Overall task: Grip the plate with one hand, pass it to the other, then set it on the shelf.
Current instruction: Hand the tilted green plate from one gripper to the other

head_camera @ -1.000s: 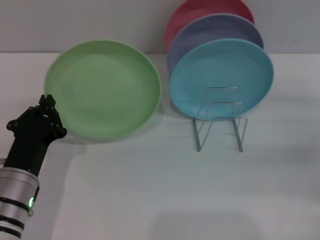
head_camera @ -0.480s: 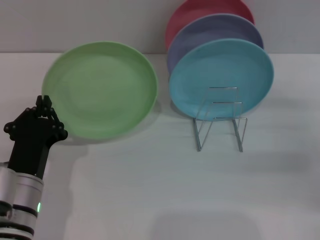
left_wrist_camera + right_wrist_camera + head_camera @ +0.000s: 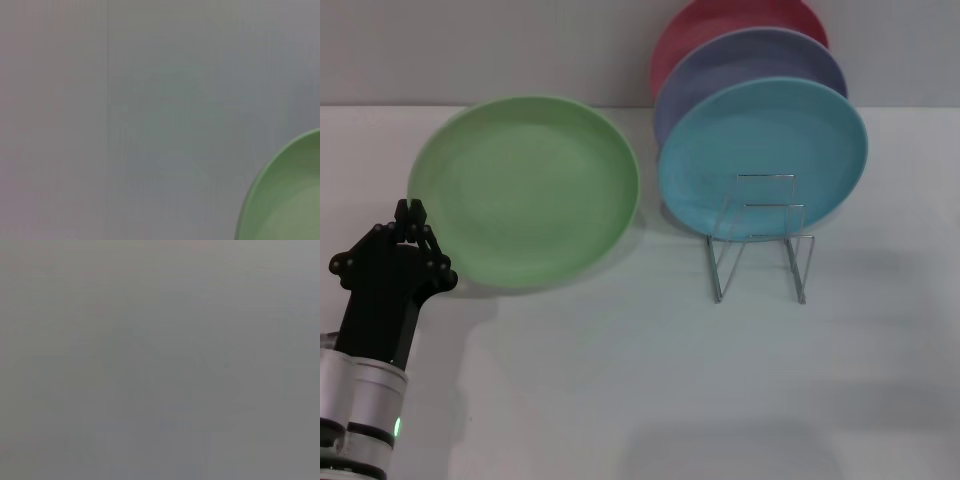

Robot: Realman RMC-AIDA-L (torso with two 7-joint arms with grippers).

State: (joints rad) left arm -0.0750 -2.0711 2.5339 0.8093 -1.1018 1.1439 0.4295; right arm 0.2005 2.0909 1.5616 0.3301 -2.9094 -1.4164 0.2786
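Observation:
The light green plate is at the back left of the white table, and a shadow shows under its near and right edge. My left gripper is at the plate's left rim, with its black fingers closed together on the rim. Part of the plate's rim also shows in the left wrist view. The silver wire rack stands to the right of the plate, with its front loops free. My right gripper is out of view, and the right wrist view shows only a plain grey surface.
A turquoise plate leans upright in the rack. A lavender plate and a red plate stand behind it. A grey wall runs along the back of the white table.
The green plate and my left gripper shifted slightly left, then came lower and nearer in the head view. The rack and the other plates have not moved.

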